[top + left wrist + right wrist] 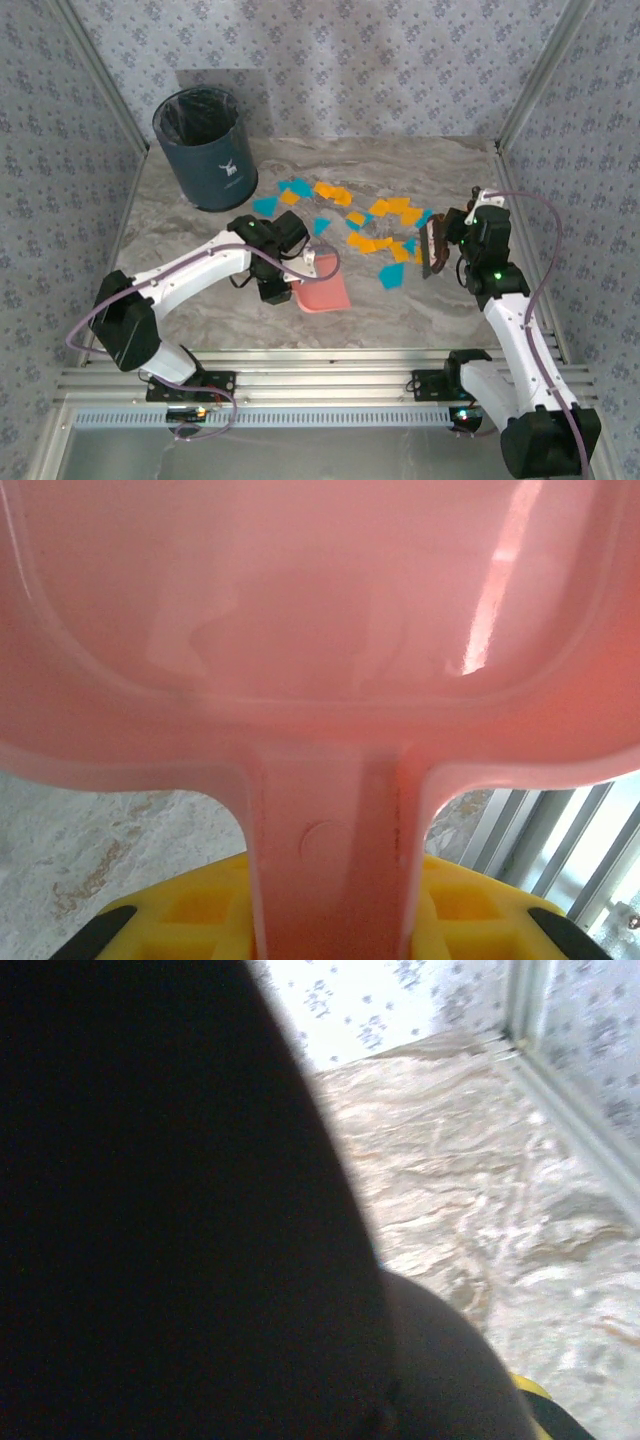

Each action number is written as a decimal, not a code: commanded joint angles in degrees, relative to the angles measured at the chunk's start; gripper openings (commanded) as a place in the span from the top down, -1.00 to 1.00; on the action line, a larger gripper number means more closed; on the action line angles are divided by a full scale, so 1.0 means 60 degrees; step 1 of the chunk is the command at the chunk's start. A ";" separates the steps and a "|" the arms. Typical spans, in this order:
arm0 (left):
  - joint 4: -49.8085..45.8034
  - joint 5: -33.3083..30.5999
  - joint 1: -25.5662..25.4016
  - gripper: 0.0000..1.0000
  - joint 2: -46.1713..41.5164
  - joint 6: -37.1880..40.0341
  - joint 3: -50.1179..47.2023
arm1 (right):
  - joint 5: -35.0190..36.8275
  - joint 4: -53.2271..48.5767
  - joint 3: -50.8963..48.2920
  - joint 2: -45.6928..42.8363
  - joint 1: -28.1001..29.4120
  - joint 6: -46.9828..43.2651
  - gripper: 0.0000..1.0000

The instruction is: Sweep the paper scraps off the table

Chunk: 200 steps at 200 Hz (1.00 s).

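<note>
I see one yellow sliver of a claw finger (533, 1396) at the frame's lower edge. A large dark object (170, 1220), out of focus, sits close ahead of the claw and blocks its left side. Right of the claw: veined bench (470, 1190). Beyond: patterned wall (350, 1000), metal rail (570, 1110).

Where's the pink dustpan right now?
In the top external view the pink dustpan is near the table's middle, slightly left, its handle clamped in the left gripper; the paper scraps lie just beyond it, toward the right gripper's dark brush.
</note>
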 commanded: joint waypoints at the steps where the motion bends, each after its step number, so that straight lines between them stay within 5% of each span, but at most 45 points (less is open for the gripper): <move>1: -0.0105 0.0226 -0.0274 1.00 0.0318 -0.0028 0.0413 | 0.1423 0.0456 0.0250 -0.0153 -0.0058 -0.0876 1.00; 106: -0.0402 0.0194 -0.1193 1.00 0.2338 -0.1178 0.1904 | 0.2041 0.1935 -0.0321 0.1001 0.1003 -0.3852 1.00; 200: -0.0811 0.0110 -0.1369 1.00 0.3502 -0.1644 0.2698 | 0.1954 0.2449 -0.0737 0.1898 0.1903 -0.4153 1.00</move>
